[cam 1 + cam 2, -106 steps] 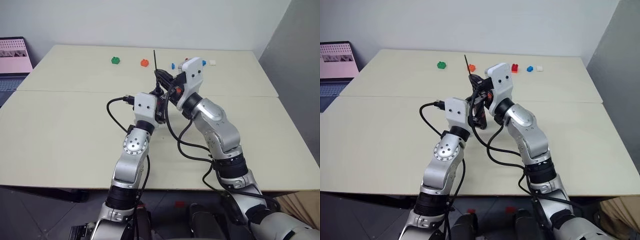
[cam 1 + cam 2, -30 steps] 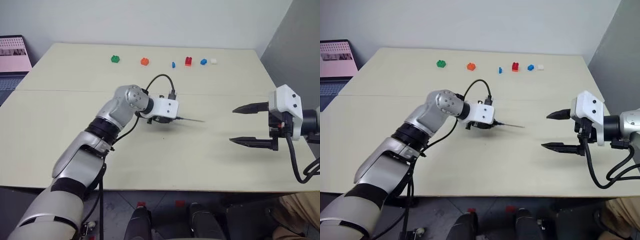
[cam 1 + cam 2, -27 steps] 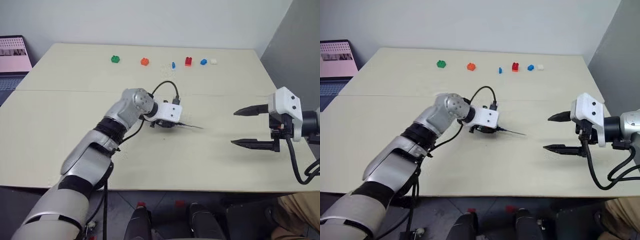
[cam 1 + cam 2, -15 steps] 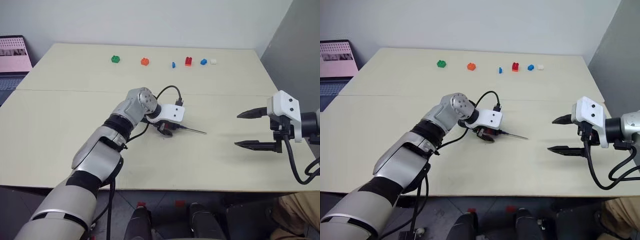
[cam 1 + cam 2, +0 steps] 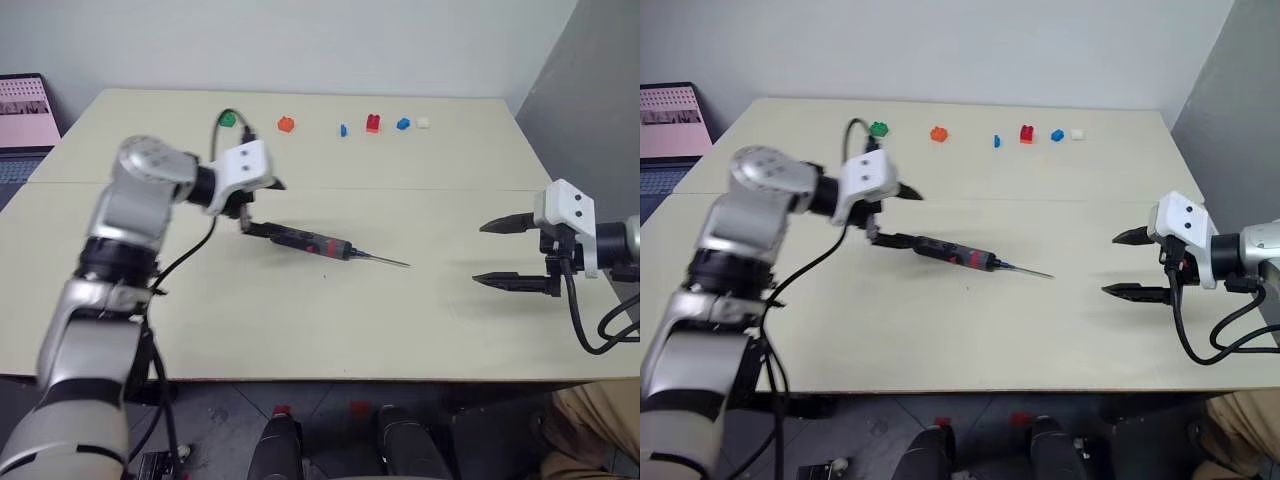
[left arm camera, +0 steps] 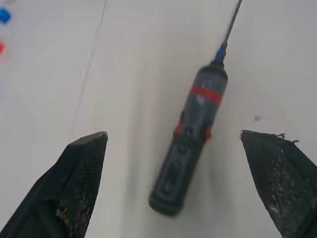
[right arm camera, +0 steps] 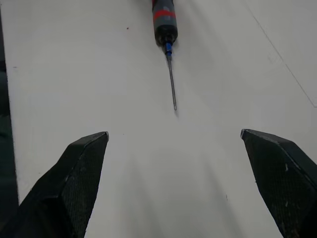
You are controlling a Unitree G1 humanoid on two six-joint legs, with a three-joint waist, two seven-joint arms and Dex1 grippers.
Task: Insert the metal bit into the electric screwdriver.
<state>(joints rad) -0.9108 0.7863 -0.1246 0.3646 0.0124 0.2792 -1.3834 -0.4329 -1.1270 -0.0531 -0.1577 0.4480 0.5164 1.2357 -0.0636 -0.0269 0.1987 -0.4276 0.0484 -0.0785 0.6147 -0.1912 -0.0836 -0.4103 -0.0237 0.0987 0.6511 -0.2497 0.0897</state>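
The electric screwdriver, black with a red band, lies flat on the beige table near the middle. The metal bit sticks out of its narrow tip, pointing toward my right side. My left gripper is open and hovers just past the tool's butt end; nothing sits between its fingers. In the left wrist view the screwdriver lies on the table beyond the spread fingers. My right gripper stands open well to the right, facing the metal bit across bare table.
Small coloured blocks line the far side: green, orange, blue, red, blue, white. A laptop sits at the far left. A seam crosses the table.
My left gripper opened, let go of the screwdriver and drew back to the left and upward. The screwdriver now lies on the table with the bit in it. The right gripper moved away to the right and opened.
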